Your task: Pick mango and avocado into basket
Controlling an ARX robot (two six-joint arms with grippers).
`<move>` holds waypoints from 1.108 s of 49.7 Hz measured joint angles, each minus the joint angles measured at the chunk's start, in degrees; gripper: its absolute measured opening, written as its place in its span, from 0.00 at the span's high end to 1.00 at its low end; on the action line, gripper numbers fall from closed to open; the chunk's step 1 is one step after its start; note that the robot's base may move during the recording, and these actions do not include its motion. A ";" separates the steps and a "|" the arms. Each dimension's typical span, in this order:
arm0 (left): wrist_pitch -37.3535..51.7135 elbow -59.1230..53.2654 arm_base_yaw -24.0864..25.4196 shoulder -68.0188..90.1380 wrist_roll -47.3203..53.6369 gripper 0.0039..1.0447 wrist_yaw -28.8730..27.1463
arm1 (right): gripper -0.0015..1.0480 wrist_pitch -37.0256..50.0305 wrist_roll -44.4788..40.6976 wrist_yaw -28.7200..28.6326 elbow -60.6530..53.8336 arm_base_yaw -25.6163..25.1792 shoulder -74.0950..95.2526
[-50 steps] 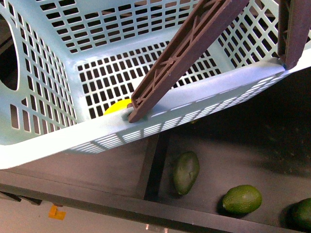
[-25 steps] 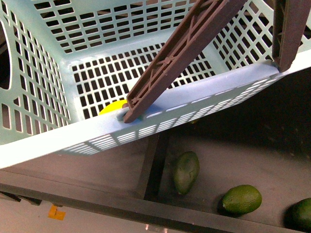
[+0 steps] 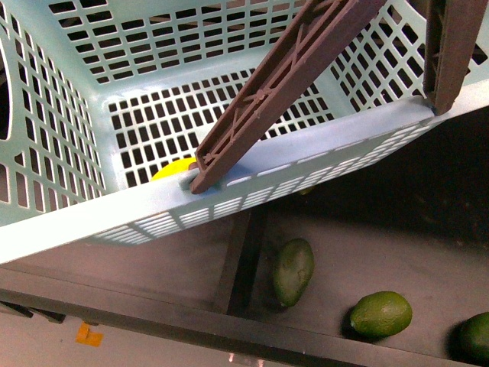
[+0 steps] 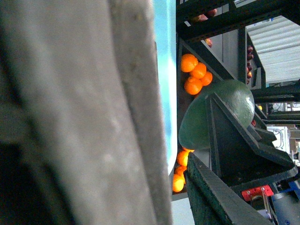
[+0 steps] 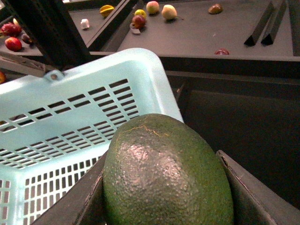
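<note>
The light teal basket [image 3: 229, 199] hangs tilted and fills the upper front view, its two brown handles [image 3: 283, 84] raised. A sliver of the yellow mango [image 3: 172, 169] shows inside it, low against the near wall. Neither gripper shows in the front view. My right gripper [image 5: 168, 206] is shut on a dark green avocado [image 5: 166, 173], held just beside the basket rim [image 5: 93, 70]. In the left wrist view my left gripper [image 4: 164, 187] is shut on the basket handle [image 4: 75, 112], a blurred mass close to the lens. The held avocado [image 4: 220, 108] shows beyond it.
Three more avocados [image 3: 293, 271] [image 3: 380, 314] [image 3: 475, 336] lie on the dark shelf under the basket, by a black divider bar [image 3: 241, 260]. Oranges [image 4: 194, 75] are stacked on a rack behind. Mixed fruit [image 5: 154, 8] lies on a dark shelf past the basket.
In the front view the basket has shifted slightly to the left, its handles with it. The avocados on the shelf have not moved.
</note>
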 joint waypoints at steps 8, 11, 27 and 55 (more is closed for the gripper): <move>0.00 0.00 0.00 0.00 -0.02 0.73 0.00 | 0.47 1.42 1.57 1.88 2.38 2.38 3.93; 0.00 0.00 0.00 0.00 0.00 0.73 0.02 | 0.47 1.57 2.08 2.10 3.02 3.21 5.33; -0.02 0.00 0.00 0.00 0.02 0.73 0.07 | 0.07 0.46 3.26 5.22 4.57 4.87 6.34; -0.02 0.00 0.00 0.00 0.35 0.73 -0.17 | 0.62 24.72 -9.42 18.12 -21.42 -4.57 -10.80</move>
